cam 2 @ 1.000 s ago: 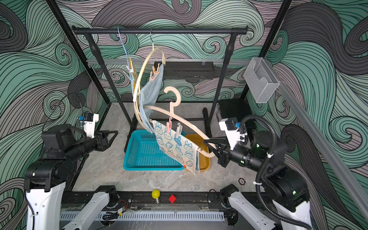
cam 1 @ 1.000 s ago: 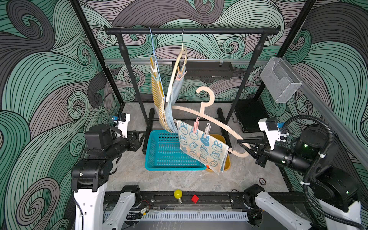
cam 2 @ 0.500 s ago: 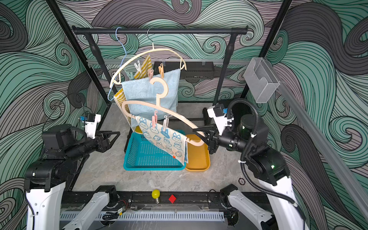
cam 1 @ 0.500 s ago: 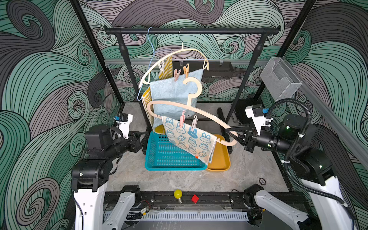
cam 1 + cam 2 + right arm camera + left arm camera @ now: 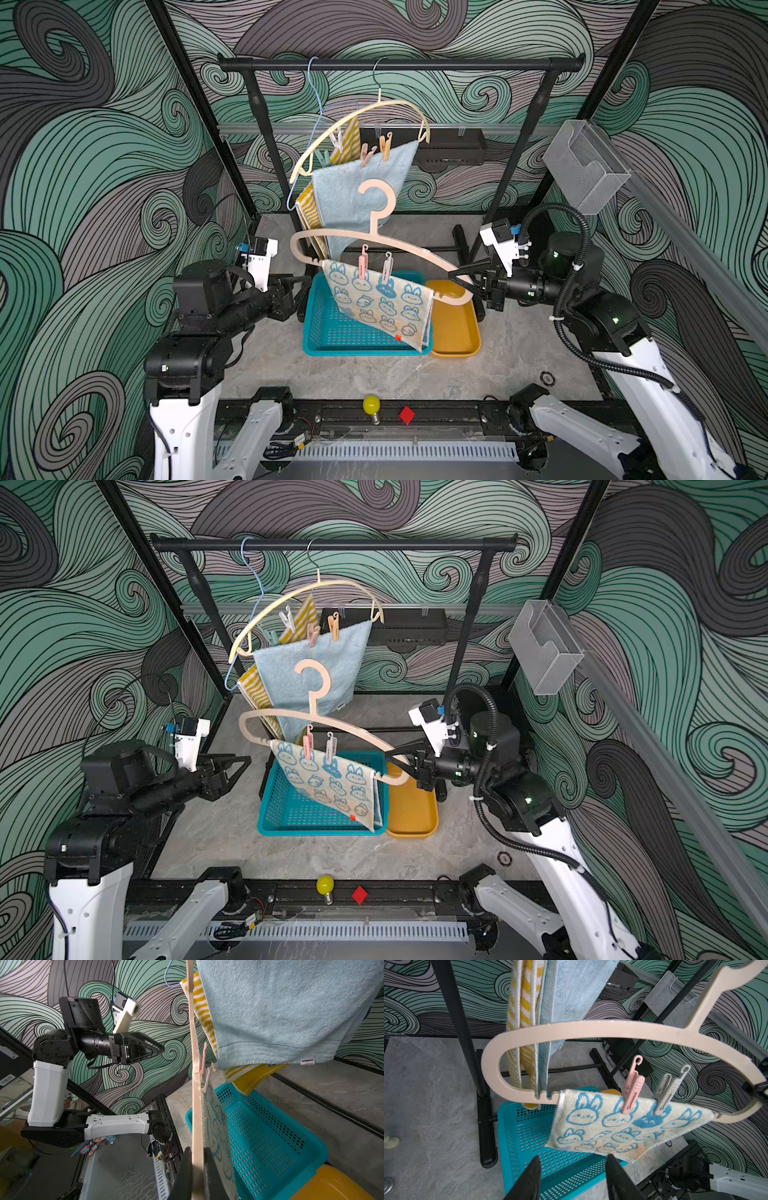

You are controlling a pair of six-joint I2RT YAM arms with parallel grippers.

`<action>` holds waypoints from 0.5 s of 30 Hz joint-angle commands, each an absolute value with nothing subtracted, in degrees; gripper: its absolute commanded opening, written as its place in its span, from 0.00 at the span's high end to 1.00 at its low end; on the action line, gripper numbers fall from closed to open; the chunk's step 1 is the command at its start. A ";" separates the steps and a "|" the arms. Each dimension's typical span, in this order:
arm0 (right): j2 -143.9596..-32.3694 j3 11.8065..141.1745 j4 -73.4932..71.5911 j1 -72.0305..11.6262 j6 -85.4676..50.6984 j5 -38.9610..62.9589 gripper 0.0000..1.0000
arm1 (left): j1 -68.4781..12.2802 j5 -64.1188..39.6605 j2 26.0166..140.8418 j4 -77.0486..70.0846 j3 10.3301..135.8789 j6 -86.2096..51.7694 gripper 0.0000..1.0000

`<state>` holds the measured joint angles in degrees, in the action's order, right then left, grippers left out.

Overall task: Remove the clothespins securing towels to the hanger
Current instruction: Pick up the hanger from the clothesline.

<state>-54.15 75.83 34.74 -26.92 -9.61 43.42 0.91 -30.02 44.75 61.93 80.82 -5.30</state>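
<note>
Pink clothespin (image 5: 632, 1088) upright, loop end up

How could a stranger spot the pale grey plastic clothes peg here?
Below the black clothes rail, the right gripper holds a broad beige plastic hanger over a teal basket. A bunny-printed towel hangs on its lower bar, pinned by two pegs. The pale grey peg is nearer the gripper than its pink neighbour.

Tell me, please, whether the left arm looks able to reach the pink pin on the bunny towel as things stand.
Probably yes. The left gripper is open and points at the bunny towel; the pink pin stands exposed on the hanger, nothing between. The right gripper grips the hanger's far end.
</note>
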 commanded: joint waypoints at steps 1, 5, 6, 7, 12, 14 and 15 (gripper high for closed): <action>-54.48 75.59 28.85 -27.66 -8.28 46.35 1.00 | 0.35 -29.88 44.12 64.77 82.40 -4.22 0.51; -55.36 75.32 28.32 -28.26 -7.76 46.54 1.00 | 0.35 -28.30 43.96 66.65 83.39 -3.82 0.52; -55.53 75.31 28.09 -28.42 -7.63 46.71 1.00 | 0.34 -27.92 44.01 67.02 83.64 -3.78 0.51; -55.79 75.39 27.94 -28.61 -7.40 46.99 1.00 | 0.35 -27.29 44.16 67.51 84.00 -3.78 0.52; -57.32 75.53 26.51 -29.79 -6.81 47.63 1.00 | 0.32 -24.97 45.09 69.86 85.81 -3.95 0.52; -57.99 75.67 25.95 -30.35 -6.64 47.84 1.00 | 0.35 -24.80 45.00 70.05 85.90 -3.87 0.52; -58.37 75.67 25.56 -30.56 -6.60 47.88 1.00 | 0.35 -24.62 44.85 70.05 85.92 -3.87 0.52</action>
<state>-58.06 75.00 30.00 -29.82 -8.29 45.56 0.91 -26.15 44.77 67.48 84.68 -4.84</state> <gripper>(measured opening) 0.083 0.476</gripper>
